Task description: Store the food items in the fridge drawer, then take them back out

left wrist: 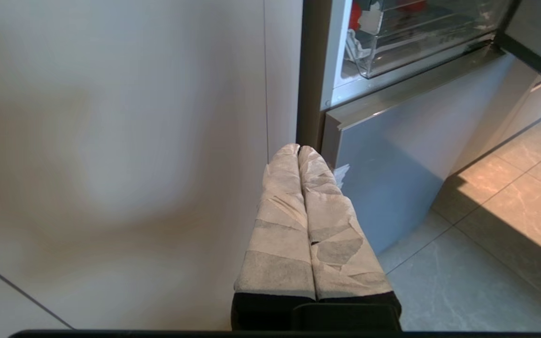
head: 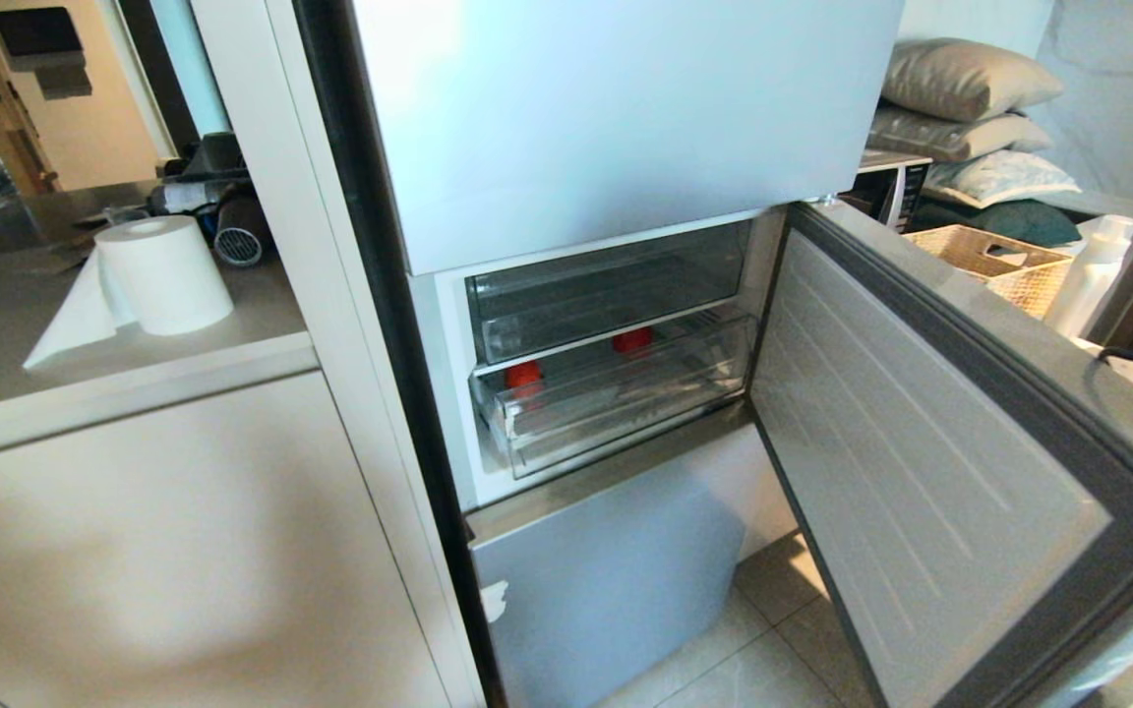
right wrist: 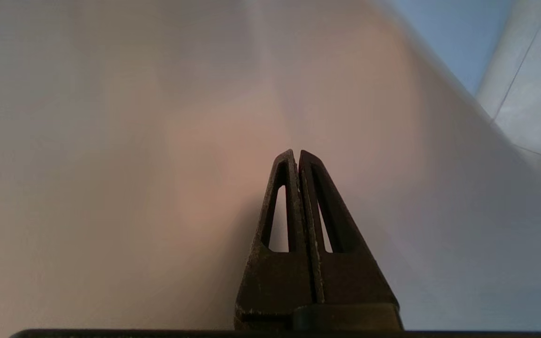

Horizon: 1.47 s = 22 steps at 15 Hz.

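So, nearest first: L gripper (left wrist: 298, 149) sat low by the cabinet panel (left wrist: 111, 141), wrapped fingers (left wrist: 280, 211) pressed flat together, nothing between them, touching nothing. Looked parked. R gripper (right wrist: 297, 152) was also fully closed and empty, black fingers (right wrist: 327, 225) tip to tip, facing a blank pale surface at close range; can't tell which surface from that view. Neither arm showed in the head view.

Key relation: drawer (head: 616, 433) lay ahead of and above the L gripper per the L wrist view, off toward the fridge opening (left wrist: 416, 42). Its long axis ran side to side across the fridge, front lip facing the robot. It sat under the similar clear bin (head: 606, 295) and seemed only slightly pulled out, if at all.

Two red items were in the drawer: one near its left end (head: 524, 374), one further back toward mid-right (head: 632, 340). Apart from each other, not touching. Fridge door (head: 921, 472) hung open on the right.

Judgement: storing looked done, so closing the fridge door next. Which arm was nearer I couldn't say for the R; L had the drawer in sight. Either gripper would need to open before any grab. Drawer would need pulling further for top access; clear bin above leaves little headroom.
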### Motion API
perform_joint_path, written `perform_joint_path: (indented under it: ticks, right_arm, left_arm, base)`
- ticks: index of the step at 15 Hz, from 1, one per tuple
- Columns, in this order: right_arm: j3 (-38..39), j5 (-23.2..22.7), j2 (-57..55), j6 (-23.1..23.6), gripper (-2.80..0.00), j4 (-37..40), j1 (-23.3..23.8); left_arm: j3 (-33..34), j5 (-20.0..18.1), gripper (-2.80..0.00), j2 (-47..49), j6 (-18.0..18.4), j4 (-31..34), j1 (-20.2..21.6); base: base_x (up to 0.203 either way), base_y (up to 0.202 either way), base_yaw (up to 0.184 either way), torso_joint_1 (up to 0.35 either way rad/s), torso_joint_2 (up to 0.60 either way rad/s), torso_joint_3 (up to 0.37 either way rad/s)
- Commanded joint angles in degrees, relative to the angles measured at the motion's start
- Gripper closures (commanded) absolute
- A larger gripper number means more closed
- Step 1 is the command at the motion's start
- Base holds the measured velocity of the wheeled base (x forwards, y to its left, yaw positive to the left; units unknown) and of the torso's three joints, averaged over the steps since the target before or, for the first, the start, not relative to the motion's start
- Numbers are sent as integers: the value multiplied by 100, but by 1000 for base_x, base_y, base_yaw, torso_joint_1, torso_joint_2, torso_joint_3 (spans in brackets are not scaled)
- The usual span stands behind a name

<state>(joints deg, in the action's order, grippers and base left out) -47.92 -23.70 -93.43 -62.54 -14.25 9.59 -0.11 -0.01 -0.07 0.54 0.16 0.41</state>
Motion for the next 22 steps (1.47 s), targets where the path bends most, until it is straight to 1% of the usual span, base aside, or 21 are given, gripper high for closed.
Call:
perform_joint_path:
  ticks: [1, 4, 6, 7, 8, 9, 11, 15, 17, 18, 20, 22]
  right_arm:
    - [-2, 326, 116, -58, 0, -72, -1026]
    - [-257, 1503, -290, -110, 0, -470, -2826]
    - [-750, 2152, -1021, -83, 0, -774, -3550]
    - [-1083, 2368, -1360, 11, 0, -993, -3805]
    - [-1413, 2500, -1688, 230, 0, -1308, -3985]
    - [-1720, 2556, -1967, 417, 0, -1582, -4056]
    - [-2306, 2616, -2472, 554, 0, -1940, -4102]
    - [-2790, 2586, -2910, 629, 0, -2438, -4201]
    - [-3478, 2650, -3179, 631, 0, -2517, -4202]
    - [-3698, 2721, -3322, 636, 0, -2567, -4214]
    - [-3709, 2756, -3337, 638, 0, -2761, -4228]
    - [-3377, 2769, -3082, 775, 0, -2787, -4233]
  left_arm:
    - [2, -5, 0, 7, -1, 2, 2]
    - [2, 1, 0, 7, -1, 2, 2]
    - [-1, -2, 0, 7, -1, 2, 2]
    - [2, 1, 0, 7, -1, 2, 2]
    - [2, -6, 0, 7, -1, 2, 2]
    - [2, -4, 0, 7, -1, 2, 2]
    - [0, -2, 0, 7, -1, 2, 2]
    - [2, 1, 0, 7, -1, 2, 2]
    - [-6, -1, 0, 7, -1, 2, 2]
    - [2, 1, 0, 7, -1, 2, 2]
    - [2, -1, 0, 7, -1, 2, 2]
    - [2, -8, 0, 7, -1, 2, 2]
  base:
    - [0, 0, 0, 0, 0, 0]
    - [0, 0, 0, 0, 0, 0]
    - [0, 0, 0, 0, 0, 0]
    - [0, 0, 0, 0, 0, 0]
    - [0, 0, 0, 0, 0, 0]
    - [0, 0, 0, 0, 0, 0]
    - [0, 0, 0, 0, 0, 0]
    - [0, 0, 0, 0, 0, 0]
    - [0, 0, 0, 0, 0, 0]
    - [0, 0, 0, 0, 0, 0]
    - [0, 0, 0, 0, 0, 0]
    - [0, 0, 0, 0, 0, 0]
